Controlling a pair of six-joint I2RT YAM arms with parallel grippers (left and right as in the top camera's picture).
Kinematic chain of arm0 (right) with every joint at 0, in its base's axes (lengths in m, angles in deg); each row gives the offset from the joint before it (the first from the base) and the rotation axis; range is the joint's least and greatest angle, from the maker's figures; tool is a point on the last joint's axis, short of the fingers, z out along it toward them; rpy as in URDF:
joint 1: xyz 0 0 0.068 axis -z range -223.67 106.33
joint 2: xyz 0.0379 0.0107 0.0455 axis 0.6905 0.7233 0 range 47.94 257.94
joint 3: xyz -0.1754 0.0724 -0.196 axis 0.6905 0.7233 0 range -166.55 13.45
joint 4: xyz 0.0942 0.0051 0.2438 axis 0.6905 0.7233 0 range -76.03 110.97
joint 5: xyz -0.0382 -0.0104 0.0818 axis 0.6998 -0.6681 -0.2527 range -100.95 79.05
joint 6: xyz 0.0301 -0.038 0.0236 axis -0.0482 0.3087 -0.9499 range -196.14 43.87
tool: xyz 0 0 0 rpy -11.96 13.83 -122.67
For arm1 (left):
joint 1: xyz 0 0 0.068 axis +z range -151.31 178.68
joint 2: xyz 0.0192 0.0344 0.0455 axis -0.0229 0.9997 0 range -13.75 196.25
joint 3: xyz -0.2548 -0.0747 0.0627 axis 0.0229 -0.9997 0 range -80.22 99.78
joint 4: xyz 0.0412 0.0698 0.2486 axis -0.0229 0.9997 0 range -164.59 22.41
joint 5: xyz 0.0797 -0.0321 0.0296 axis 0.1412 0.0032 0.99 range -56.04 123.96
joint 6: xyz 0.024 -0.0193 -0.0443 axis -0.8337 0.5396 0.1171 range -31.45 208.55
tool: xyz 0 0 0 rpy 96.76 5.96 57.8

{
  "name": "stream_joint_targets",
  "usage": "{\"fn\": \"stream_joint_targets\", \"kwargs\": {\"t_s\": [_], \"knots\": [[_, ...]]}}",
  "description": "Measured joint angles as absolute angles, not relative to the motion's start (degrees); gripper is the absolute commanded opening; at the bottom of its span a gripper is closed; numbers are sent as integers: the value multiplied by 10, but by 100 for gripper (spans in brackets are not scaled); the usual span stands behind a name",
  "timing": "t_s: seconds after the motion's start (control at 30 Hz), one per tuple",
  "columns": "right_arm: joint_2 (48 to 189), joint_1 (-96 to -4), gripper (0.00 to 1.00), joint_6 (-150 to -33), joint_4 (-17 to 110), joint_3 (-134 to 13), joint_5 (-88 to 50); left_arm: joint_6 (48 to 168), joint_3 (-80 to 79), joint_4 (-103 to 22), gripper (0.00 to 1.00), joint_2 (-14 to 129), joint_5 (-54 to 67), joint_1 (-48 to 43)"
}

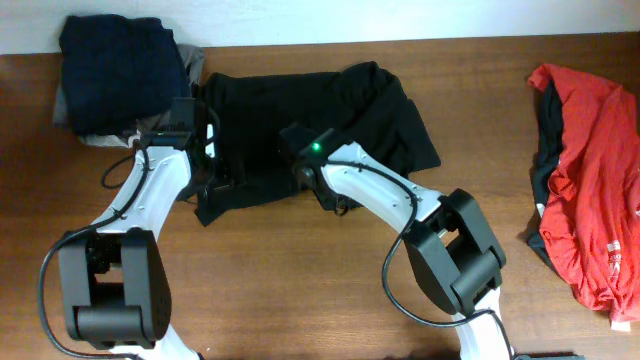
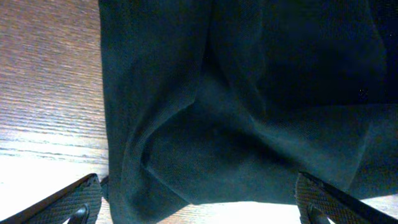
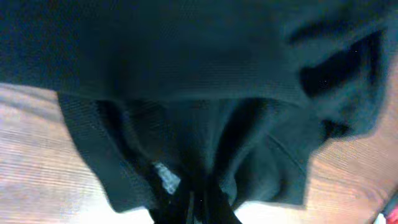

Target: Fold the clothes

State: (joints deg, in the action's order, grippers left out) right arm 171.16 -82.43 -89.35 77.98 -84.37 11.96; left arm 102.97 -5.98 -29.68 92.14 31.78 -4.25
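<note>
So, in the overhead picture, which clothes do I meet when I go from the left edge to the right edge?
navy garment → black garment → red garment

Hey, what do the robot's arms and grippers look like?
Both the left arm and right arm have white links with chunky black joint housings. A black cable loops beside each base. A green light glows on the right wrist. The fingers are black.
</note>
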Motion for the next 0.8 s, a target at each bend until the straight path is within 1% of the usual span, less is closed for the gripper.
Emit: {"fn": "stream_joint_targets", "kwargs": {"t_s": [0.13, 0.23, 0.4, 0.43, 0.53, 0.6, 0.67, 0.73, 0.8], "knots": [[1709, -824, 4, -917, 876, -919, 118, 1030, -60, -296, 98, 921, 318, -43], [1707, -824, 4, -925, 991, -977, 93, 1030, -60, -292, 98, 921, 318, -42], [1705, -824, 4, -928, 1081, -1009, 48, 1030, -60, -290, 98, 921, 318, -43], [1705, -824, 5, -929, 1087, -1009, 42, 1030, -60, -290, 98, 922, 318, -42], [1705, -824, 30, -939, 1077, -1009, 19, 1029, -60, -290, 98, 922, 318, -43], [1705, -824, 41, -940, 1070, -1009, 6, 1030, -60, -290, 98, 922, 318, -42], [1705, -824, 69, -945, 1074, -1009, -1, 1030, -60, -287, 98, 922, 317, -42], [1705, -824, 81, -944, 1081, -1009, -6, 1030, -60, -282, 98, 922, 318, -42], [1705, -824, 88, -950, 1090, -1009, -10, 1030, -60, -277, 98, 922, 318, -42]]}}
